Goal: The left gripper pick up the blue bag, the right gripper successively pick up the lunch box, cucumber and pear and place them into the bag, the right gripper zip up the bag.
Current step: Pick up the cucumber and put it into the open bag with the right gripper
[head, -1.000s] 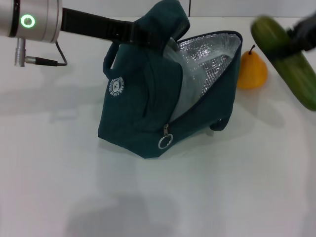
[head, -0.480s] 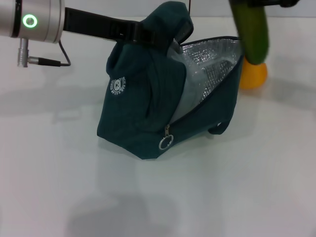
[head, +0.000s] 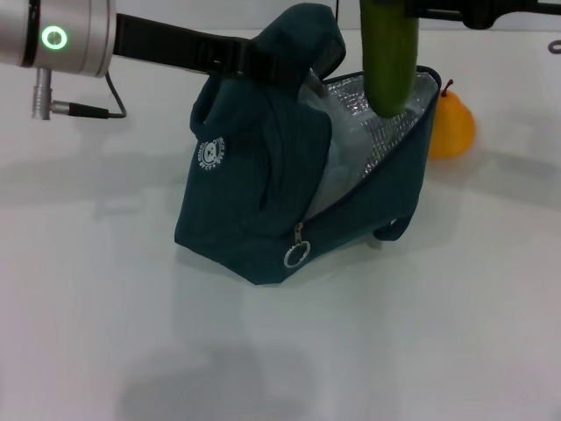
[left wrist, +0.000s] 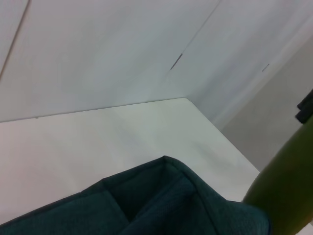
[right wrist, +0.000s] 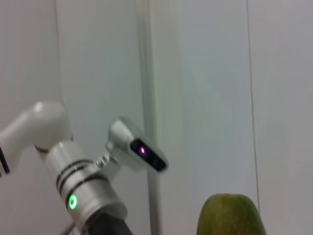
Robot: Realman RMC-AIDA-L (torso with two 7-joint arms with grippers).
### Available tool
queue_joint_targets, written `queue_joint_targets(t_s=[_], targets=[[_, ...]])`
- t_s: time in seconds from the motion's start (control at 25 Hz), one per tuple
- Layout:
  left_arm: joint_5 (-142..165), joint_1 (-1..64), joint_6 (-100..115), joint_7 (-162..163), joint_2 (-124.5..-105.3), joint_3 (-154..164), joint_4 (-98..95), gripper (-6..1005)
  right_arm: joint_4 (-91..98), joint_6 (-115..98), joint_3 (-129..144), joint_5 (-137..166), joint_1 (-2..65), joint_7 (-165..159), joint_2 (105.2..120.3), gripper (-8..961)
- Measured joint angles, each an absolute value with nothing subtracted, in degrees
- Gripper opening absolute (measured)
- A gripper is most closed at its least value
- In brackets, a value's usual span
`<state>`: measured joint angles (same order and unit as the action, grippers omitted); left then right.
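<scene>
Left gripper (head: pixel 263 61), upper center, pinches bag (head: pixel 254 202) open while right gripper (head: pixel 412 9) at top clamps cucumber (head: pixel 388 57) hanging over its mouth.

Green cucumber (head: pixel 388 57) upright above open blue bag (head: pixel 263 210)

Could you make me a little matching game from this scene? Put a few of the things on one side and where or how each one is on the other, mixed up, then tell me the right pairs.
Things:
1. cucumber
2. pear
3. blue bag
4. zipper ring

Places or states:
A. resting on the table on the bag's right side, partly hidden by its edge
B. dangling at the low front end of the opening
C. hanging upright in the air over the bag's open mouth
D. held up by its top, mouth open, silver lining showing

Pairs: 1-C, 2-A, 3-D, 4-B
</scene>
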<state>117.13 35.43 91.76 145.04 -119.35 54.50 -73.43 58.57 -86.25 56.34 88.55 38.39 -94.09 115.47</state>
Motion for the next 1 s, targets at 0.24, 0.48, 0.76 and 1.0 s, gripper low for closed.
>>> queue_joint_targets(t_s=[0.24, 0.48, 0.76, 1.0], targets=[[117.13, 35.45, 91.69, 144.78, -119.35, 54.33, -73.31, 39, 53.51, -86.78, 57.57, 85.25, 38.28, -88.65, 115.49, 625], [117.13, 35.33, 91.64, 144.74, -119.35, 54.31, -73.3, 39, 48.71, -88.72, 59.98, 82.09, 38.22, -83.18, 115.49, 626], [117.13, 35.33, 91.54, 144.67, -119.36, 54.32, -73.12, 39, 43.99, -89.34, 60.79, 80.87, 38.29, -79.06, 115.84, 627], [117.15, 35.33, 91.35, 144.67, -119.35, 54.32, -73.1, 39, 40.41, -89.38, 61.11, 80.82, 38.56, -77.19, 115.8, 628]])
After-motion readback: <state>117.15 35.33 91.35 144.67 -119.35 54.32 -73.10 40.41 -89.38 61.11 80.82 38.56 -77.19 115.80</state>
